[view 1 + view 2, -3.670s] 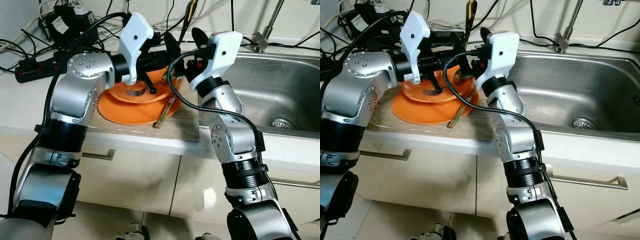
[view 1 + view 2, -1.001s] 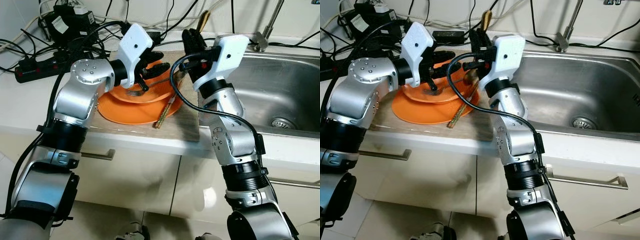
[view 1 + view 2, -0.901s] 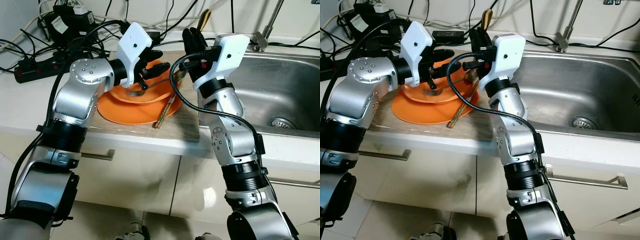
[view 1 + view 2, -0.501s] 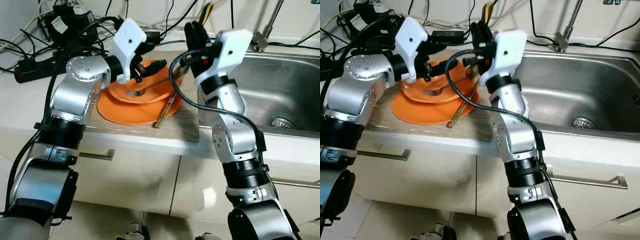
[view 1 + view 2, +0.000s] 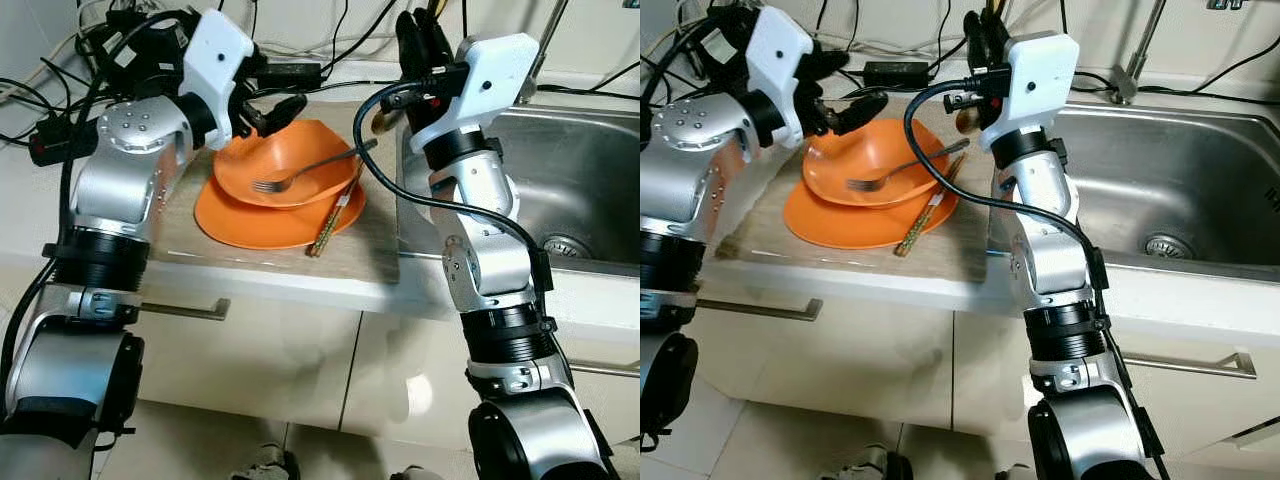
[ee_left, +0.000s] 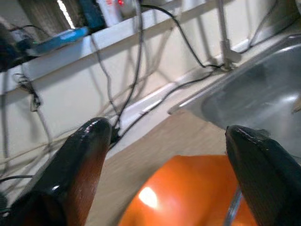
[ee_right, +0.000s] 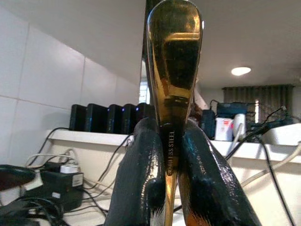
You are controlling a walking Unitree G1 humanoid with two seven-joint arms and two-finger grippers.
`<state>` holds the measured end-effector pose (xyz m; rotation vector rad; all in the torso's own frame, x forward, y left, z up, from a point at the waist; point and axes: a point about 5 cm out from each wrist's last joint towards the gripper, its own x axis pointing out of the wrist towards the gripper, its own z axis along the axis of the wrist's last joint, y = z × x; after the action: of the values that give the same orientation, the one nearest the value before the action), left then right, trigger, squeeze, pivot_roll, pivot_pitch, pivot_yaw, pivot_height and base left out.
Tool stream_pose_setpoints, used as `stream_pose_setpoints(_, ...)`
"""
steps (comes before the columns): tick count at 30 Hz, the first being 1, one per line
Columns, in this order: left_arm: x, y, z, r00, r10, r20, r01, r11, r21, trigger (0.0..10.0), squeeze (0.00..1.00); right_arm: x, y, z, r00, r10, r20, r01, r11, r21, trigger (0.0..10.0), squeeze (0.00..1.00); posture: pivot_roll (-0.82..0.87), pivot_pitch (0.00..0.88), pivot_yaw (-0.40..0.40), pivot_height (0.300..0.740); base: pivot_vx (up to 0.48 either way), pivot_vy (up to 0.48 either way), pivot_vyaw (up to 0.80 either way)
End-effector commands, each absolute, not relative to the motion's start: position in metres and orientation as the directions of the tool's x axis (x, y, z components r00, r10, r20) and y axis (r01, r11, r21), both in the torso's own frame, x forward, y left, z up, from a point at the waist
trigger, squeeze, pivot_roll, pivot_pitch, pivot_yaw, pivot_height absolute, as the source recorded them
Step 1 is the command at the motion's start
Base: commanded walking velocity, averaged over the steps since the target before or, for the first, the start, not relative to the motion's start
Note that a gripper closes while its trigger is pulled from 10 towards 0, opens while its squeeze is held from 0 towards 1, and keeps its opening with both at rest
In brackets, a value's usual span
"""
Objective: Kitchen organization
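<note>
**Risk points around the orange bowl**

Hazards are listed from the robot's left to its right, each placed relative to the orange bowl (image 5: 285,165).

1. Cables and a power strip (image 5: 50,140) lie left of and behind the bowl, close to the left arm. A sweep of that arm could snag a cable and drag the strip along the counter.

2. The left gripper (image 5: 268,108) hovers just above the bowl's rear left rim, its two fingers (image 6: 77,165) spread wide and holding nothing. A descent from this position could strike the rim and tip the bowl, since the bowl only rests on the orange plate (image 5: 240,222) beneath it.

3. A fork (image 5: 300,172) lies in the bowl with its handle overhanging the right rim. Any jolt to the bowl could flip the fork out.

4. Chopsticks (image 5: 335,212) lean on the plate's right edge, under the fork handle. A shifted plate could roll them off the mat (image 5: 370,250) toward the counter edge.

5. The right gripper (image 7: 170,155) is raised to the right of and behind the bowl, pinching the handle of a gold spoon (image 7: 173,56). The hold is narrow and near one end of the handle; a fast swing toward the sink (image 5: 570,190), right of the bowl, could let the spoon pivot or slip.
</note>
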<state>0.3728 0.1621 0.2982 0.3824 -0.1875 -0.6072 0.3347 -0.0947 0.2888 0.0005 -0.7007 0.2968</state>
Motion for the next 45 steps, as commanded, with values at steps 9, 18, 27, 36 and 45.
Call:
stream_pose_setpoints(9,0.365,0.206,0.285,0.885,-0.460,0.077,0.405,0.841,0.360,10.0,1.00,0.333,-0.116,0.290,0.714,0.231,0.662,-0.165,0.973,-0.162,0.0,0.00,0.00,0.000,0.041,0.707,0.000,0.000,0.00)
stream_pose_setpoints(18,0.357,0.217,0.271,0.905,-0.418,0.076,0.378,0.874,0.305,10.0,1.00,0.334,-0.134,0.284,0.729,0.195,0.656,-0.080,0.976,-0.202,0.0,0.00,0.00,0.000,0.041,0.707,0.000,0.000,0.00)
stream_pose_setpoints(27,0.354,0.220,0.277,0.906,-0.412,0.093,0.372,0.883,0.287,10.0,0.00,0.337,-0.158,0.281,0.737,0.139,0.661,0.044,0.967,-0.252,0.0,0.00,0.00,0.000,0.048,0.707,0.000,0.000,0.00)
stream_pose_setpoints(36,0.353,0.220,0.284,0.904,-0.411,0.113,0.370,0.888,0.271,10.0,0.00,0.347,-0.194,0.255,0.796,0.006,0.605,0.199,0.942,-0.271,0.0,0.00,0.00,0.000,0.059,0.707,0.000,0.000,0.00)
stream_pose_setpoints(45,0.353,0.219,0.285,0.904,-0.412,0.115,0.371,0.889,0.269,10.0,0.00,0.357,-0.221,0.239,0.825,-0.099,0.556,0.295,0.915,-0.274,0.0,0.00,0.00,0.000,0.062,0.707,0.000,0.000,0.00)
